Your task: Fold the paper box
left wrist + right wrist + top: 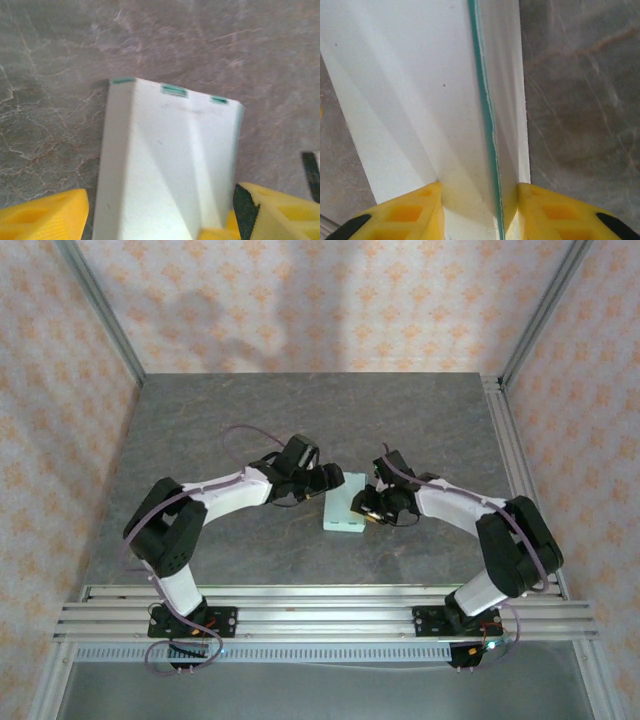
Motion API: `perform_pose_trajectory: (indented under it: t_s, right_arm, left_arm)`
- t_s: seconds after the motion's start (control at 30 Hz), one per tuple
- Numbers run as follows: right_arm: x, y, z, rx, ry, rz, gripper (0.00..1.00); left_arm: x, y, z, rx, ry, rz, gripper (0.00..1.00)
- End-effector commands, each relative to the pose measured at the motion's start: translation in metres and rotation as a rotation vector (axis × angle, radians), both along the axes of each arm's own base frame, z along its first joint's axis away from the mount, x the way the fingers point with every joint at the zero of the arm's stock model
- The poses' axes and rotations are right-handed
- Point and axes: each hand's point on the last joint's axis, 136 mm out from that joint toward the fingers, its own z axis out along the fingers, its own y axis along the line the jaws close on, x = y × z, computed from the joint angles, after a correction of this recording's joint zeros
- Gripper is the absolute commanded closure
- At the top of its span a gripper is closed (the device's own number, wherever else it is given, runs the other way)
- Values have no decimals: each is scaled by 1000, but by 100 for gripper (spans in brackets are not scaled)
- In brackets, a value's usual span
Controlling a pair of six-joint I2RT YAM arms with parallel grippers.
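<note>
Nearest to us are the yellow fingers [395, 217] of the right gripper [479, 215], parted around the paper box [420, 100]. One pad lies by its broad pale face and the other by the narrow side wall, with the green cut edge [482, 100] of the card running up between them. We read that as a loose bracket on the box's edge, not a pinch. From above, the right gripper [372, 505] meets the box's right side.

The left gripper [160, 222] stands wide, a finger on either side of the box [170, 150]. A dark sliver of table shows between the left finger and the card, so we judge it holds nothing. In the overhead view the left gripper [325, 480] sits at the box's far left corner.

The box [343, 512] lies flat on the grey table [250, 420], between the two arms. It already has walls and a closed top face, and three green tabs [174, 90] show along its far edge, apparently seated. We judge most of the folding done. What seems left is the seam under the right gripper, which may need pressing home. Whether the ends are fully closed we cannot tell.
</note>
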Motion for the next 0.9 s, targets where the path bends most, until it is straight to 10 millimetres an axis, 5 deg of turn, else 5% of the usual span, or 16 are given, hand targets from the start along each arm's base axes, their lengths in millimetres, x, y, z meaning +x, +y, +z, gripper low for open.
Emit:
perform_pose_trajectory:
  t_s: [0.0, 0.13, 0.23, 0.6, 0.87]
  right_arm:
    - [13, -16, -9, -83, -23, 3, 61]
    - [19, -25, 8, -100, -71, -17, 37]
    - [10, -30, 9, -88, -58, -43, 30]
    - [-15, -15, -1, 49, 24, -83, 36]
    - [-11, -6, -9, 66, 34, -74, 54]
  left_arm:
    - [-6, 14, -4, 47, 9, 12, 23]
    - [-16, 22, -21, 68, 46, 23, 23]
    - [-21, 18, -32, 55, 78, 6, 23]
    - [-34, 16, -62, 60, 157, 4, 51]
    - [-40, 19, -74, 70, 184, 5, 55]
